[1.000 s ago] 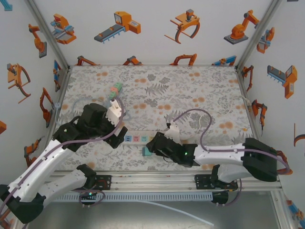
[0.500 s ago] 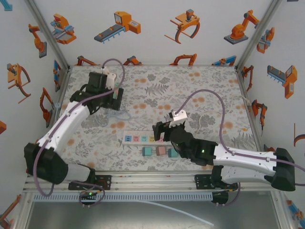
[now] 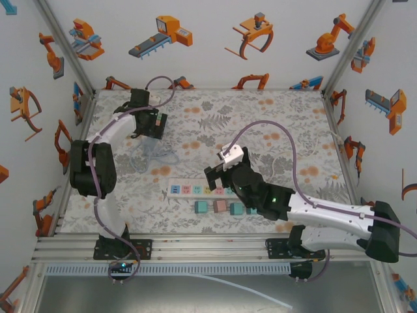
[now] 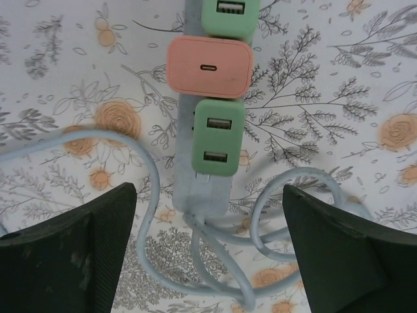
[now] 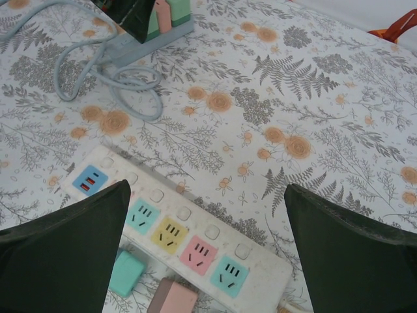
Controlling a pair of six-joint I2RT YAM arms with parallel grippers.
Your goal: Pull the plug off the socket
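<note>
While both pairs of jaws stand apart and empty, the left gripper [image 4: 208, 192] straddles the grey socket strip [image 4: 207, 199], whose long axis runs 12 to 6 o'clock. The near green plug [image 4: 218, 137], pink plug [image 4: 209, 66] and far green plug [image 4: 223, 13] sit seated along it toward 12. The cable [image 4: 152, 186] loops at 6, just beside both fingers. The right gripper [image 5: 207, 189] hovers over the white strip [image 5: 254, 270].

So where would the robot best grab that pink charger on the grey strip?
Probably grip the pink charger by its two free sides, the ones overhanging the grey strip, coming straight down from above. Green chargers crowd its other two sides, leaving no room there.
</note>
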